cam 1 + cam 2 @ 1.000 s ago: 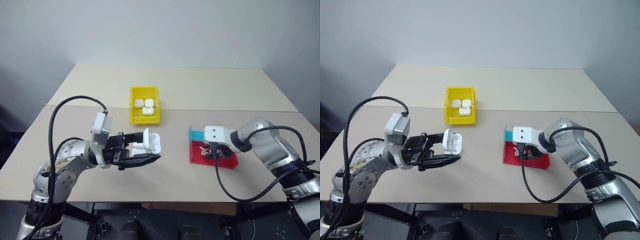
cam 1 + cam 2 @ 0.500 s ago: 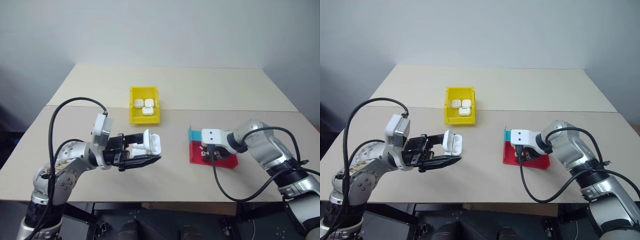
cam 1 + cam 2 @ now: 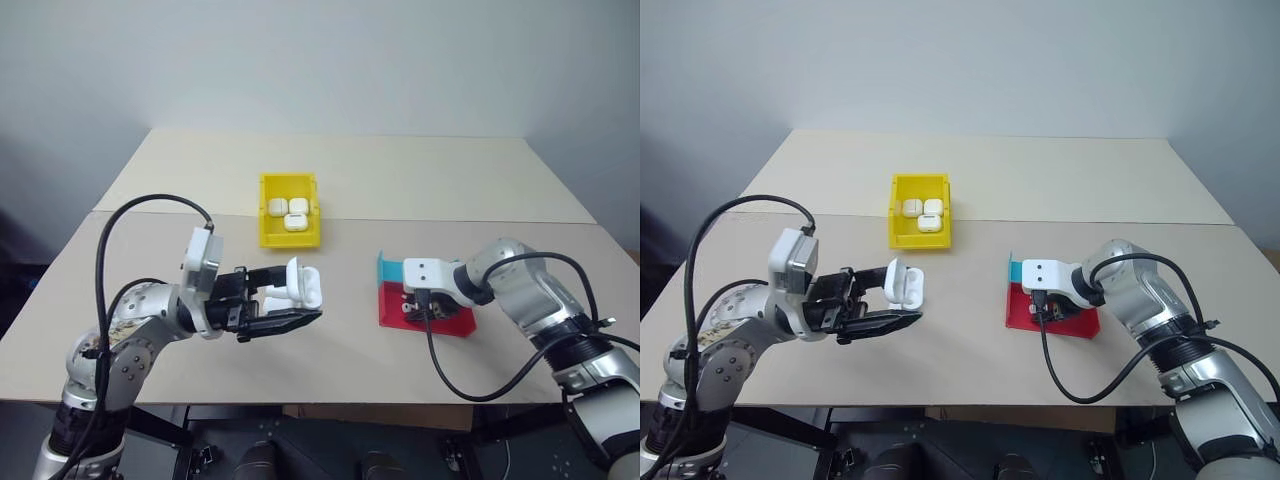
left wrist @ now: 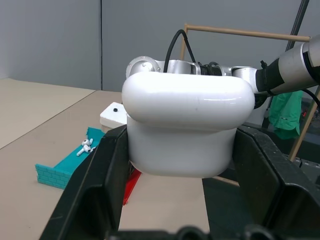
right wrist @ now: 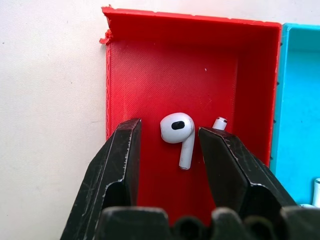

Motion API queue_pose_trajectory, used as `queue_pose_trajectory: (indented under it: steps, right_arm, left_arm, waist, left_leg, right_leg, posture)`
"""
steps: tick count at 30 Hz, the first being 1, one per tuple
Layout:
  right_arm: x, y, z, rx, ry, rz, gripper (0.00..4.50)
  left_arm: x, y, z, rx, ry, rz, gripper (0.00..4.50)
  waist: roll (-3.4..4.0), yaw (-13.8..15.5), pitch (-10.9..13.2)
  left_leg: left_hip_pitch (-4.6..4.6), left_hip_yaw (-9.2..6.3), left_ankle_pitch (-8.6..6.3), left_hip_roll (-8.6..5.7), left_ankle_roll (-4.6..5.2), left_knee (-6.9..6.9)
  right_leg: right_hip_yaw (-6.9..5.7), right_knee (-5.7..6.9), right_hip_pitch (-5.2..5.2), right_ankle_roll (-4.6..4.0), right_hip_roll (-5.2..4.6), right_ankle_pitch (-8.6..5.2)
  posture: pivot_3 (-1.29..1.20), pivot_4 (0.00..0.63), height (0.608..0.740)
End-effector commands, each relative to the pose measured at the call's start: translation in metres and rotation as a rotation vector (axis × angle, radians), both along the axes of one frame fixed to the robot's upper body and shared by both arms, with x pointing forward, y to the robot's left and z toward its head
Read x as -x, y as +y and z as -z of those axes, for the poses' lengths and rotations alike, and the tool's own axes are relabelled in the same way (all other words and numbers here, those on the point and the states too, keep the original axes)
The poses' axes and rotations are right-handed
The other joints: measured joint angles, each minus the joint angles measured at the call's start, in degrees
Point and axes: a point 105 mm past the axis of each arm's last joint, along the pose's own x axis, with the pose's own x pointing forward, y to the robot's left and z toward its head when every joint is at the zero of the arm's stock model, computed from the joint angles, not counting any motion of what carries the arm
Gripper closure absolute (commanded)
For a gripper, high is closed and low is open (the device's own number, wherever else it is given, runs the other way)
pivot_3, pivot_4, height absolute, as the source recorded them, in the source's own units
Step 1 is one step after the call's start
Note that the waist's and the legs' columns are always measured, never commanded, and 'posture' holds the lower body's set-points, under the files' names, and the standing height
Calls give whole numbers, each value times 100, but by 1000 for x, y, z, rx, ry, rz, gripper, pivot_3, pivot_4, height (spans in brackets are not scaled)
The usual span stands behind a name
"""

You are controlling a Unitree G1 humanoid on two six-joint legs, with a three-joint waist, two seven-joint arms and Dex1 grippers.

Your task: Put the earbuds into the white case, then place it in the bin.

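While the left gripper (image 3: pixel 290 303) pinches an open white case (image 3: pixel 298 283) above the table (image 3: pixel 420 180), lid flipped up, the right gripper (image 5: pixel 169 145) sits low in the red tray (image 5: pixel 150 65), fingers spread either side of one earbud (image 5: pixel 179 132) without touching it; second earbud (image 5: pixel 218 122) partly hidden behind one finger; teal tray (image 5: pixel 300 100) adjoins the red; yellow bin (image 3: pixel 290 211) farther back holds three closed cases (image 3: pixel 288 211).

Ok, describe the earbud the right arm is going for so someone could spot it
Start at the red tray on the table's right side, beside the teal tray. The earbud lies on its floor between the right gripper's open jaws, fully in view, unlike its half-hidden neighbour.
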Motion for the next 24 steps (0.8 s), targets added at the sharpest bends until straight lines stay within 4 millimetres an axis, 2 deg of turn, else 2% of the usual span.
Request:
queue_pose_trajectory:
  steps: [1, 3, 5, 7, 11, 13, 15, 18, 22, 24]
  right_arm:
    - [-1, 0, -3, 16, -15, -8, 2436]
    - [-1, 0, -2, 16, -12, -9, 2799]
    - [-1, 1, -2, 12, -10, -5, 3448]
    - [-1, 1, -2, 11, -10, -2, 3861]
    - [-1, 1, -3, -4, -9, 11, 3861]
    - [-2, 2, -10, -36, -17, 25, 3861]
    - [1, 3, -22, -92, -17, 39, 3861]
    - [13, 9, -50, -248, 7, 55, 3861]
    - [38, 20, -95, -600, 2, 55, 3861]
    - [49, 21, -111, -747, -48, 23, 3861]
  left_arm:
    - [8, -1, -8, 4, -58, 10, 1693]
    - [8, -1, -8, 4, -57, 11, 1693]
    - [8, 0, -8, 3, -56, 10, 1693]
    - [8, 0, -8, 2, -57, 10, 1693]
    - [8, 0, -8, -2, -58, 11, 1693]
    - [7, 1, -9, -2, -60, 12, 1693]
    - [7, 1, -9, -3, -62, 16, 1693]
    - [7, 1, -12, -1, -68, 26, 1693]
    - [4, 0, -17, 7, -77, 40, 1693]
    - [2, 0, -20, 14, -77, 51, 1693]
  waist:
    - [0, 0, 0]
    - [0, 0, 0]
    - [0, 0, 0]
    - [0, 0, 0]
    - [0, 0, 0]
    - [0, 0, 0]
    - [0, 0, 0]
    - [1, 3, 1]
    - [0, 45, 1]
    - [-1, 65, 0]
  left_leg:
    - [0, 0, 0, 0, 0, 0]
    - [0, 0, 0, 0, 0, 0]
    - [0, 0, 0, 0, 0, 0]
    - [1, -1, 0, 0, 0, 0]
    - [1, 0, 0, 0, 0, 0]
    - [1, -1, 0, 0, 0, 0]
    - [1, 0, 0, 0, 0, 0]
    - [0, 0, 0, 0, 0, -3]
    - [-2, -3, 0, 0, 0, -4]
    - [-1, -5, 0, 1, 0, -2]
  right_leg:
    - [0, 0, 0, 0, 0, 0]
    - [0, 0, 0, 0, 0, 0]
    - [0, 1, 0, 0, 0, 0]
    - [-1, 0, 1, 0, 0, 0]
    - [-1, 0, 1, 0, 0, 0]
    - [-1, 0, 1, 0, 0, 0]
    - [0, 0, 0, 0, 0, 0]
    - [0, 0, -2, 0, 0, 0]
    - [-2, -1, -1, 0, 0, 0]
    - [-5, -3, 4, 0, -1, 0]
  posture:
    - [0, 150, 740]
    - [0, 150, 740]
    - [0, 150, 740]
    - [0, 150, 740]
    - [0, 150, 740]
    - [0, 150, 740]
    - [0, 150, 740]
    - [0, 150, 740]
    - [0, 150, 740]
    - [0, 150, 740]
